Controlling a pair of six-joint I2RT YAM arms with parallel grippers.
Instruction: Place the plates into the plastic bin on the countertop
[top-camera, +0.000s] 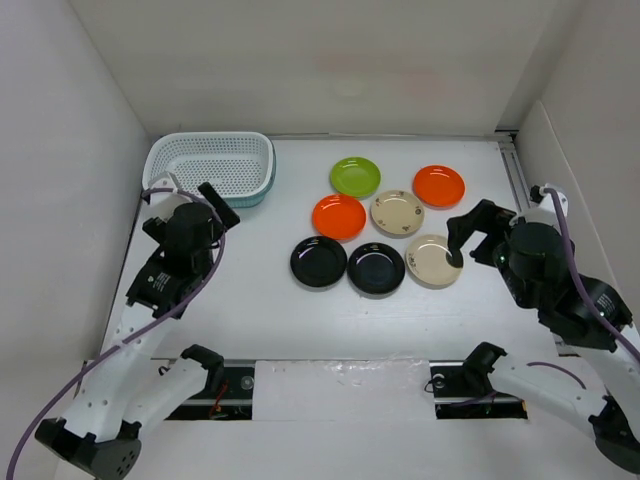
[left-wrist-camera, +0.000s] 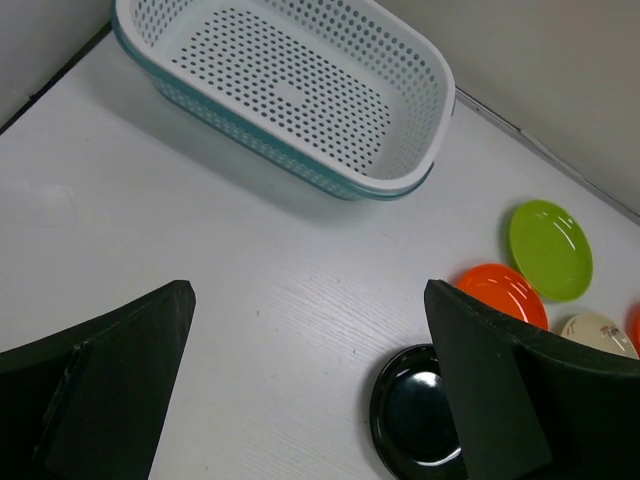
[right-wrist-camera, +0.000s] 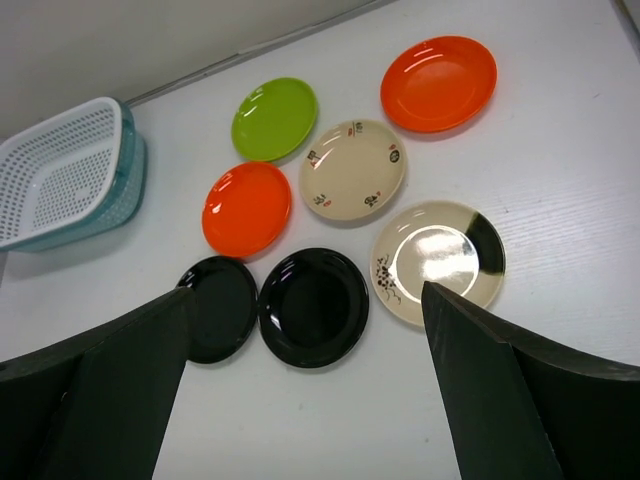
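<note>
We find both tools empty. The left gripper (left-wrist-camera: 308, 300) hangs with its fingers spread wide over bare countertop (top-camera: 300, 320) just near the plastic bin (top-camera: 258, 185), and the right gripper (right-wrist-camera: 305, 298) is equally wide apart at the right end of the plates. The bin sits in the far left corner with nothing in it, and every plate lies flat on the countertop in a tight cluster to its right. We judge the crowding to be the main hazard: the plates are shallow, several sit touching or nearly so, and a finger sliding under one rim could shove its neighbour. The glossy rims may also slip from a pinch, and the light bin could skid if a plate catches its wall. We count seven plates: one orange plate (top-camera: 339, 217) mid-cluster and a second orange plate (top-camera: 438, 186) far right, one lime green plate (top-camera: 355, 177), a left black plate (top-camera: 318, 261) beside a right black plate (top-camera: 376, 268) along the near row, a far beige plate (top-camera: 397, 212) and a near beige plate (top-camera: 434, 260). There is one bin and two arms.
</note>
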